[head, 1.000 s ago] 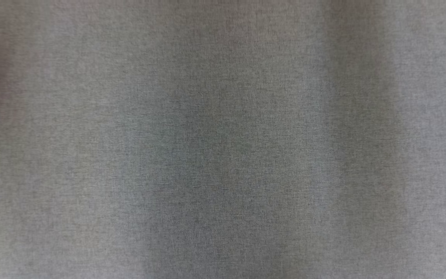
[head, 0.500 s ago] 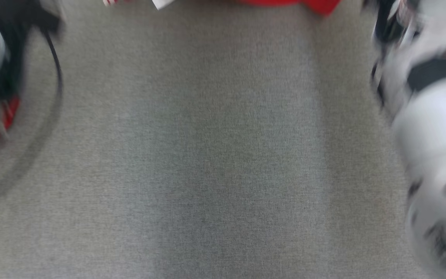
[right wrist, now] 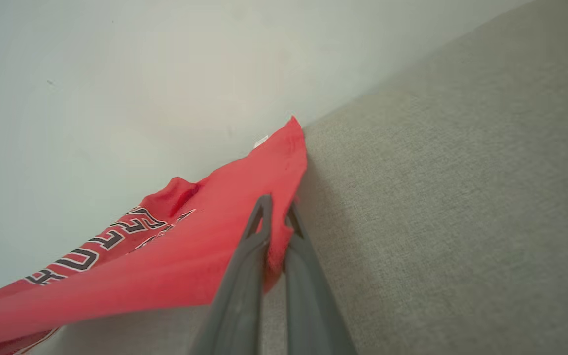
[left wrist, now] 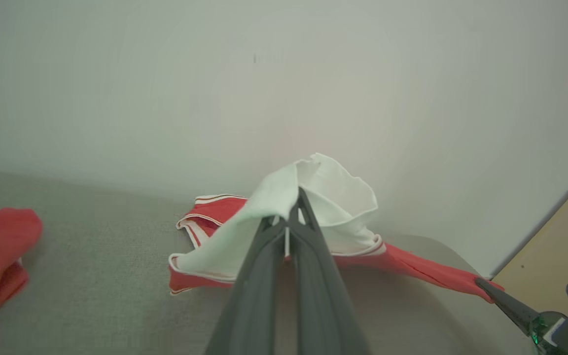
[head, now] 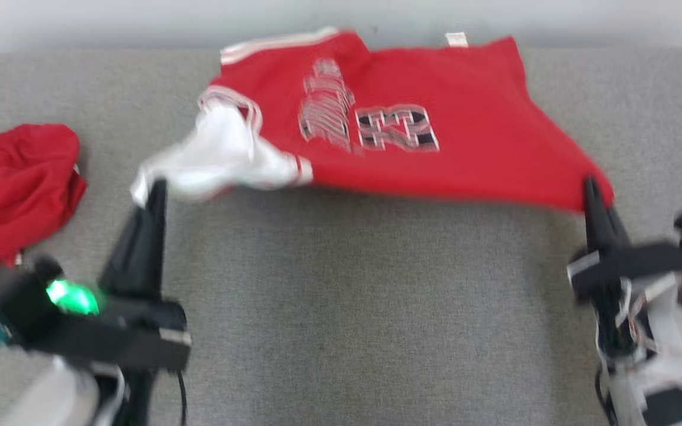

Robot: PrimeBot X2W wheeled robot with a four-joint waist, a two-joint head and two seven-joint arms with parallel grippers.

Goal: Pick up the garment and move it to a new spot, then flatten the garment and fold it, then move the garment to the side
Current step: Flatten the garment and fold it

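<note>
Pinching the white fabric of the red jersey, my left gripper has its fingers pressed together, and my right gripper is clamped on the opposite red corner. Between the two the jersey hangs stretched, its far edge on the grey fabric surface against the pale wall. I count two grippers and two garments: this one, plus a crumpled red cloth well to the left.
</note>
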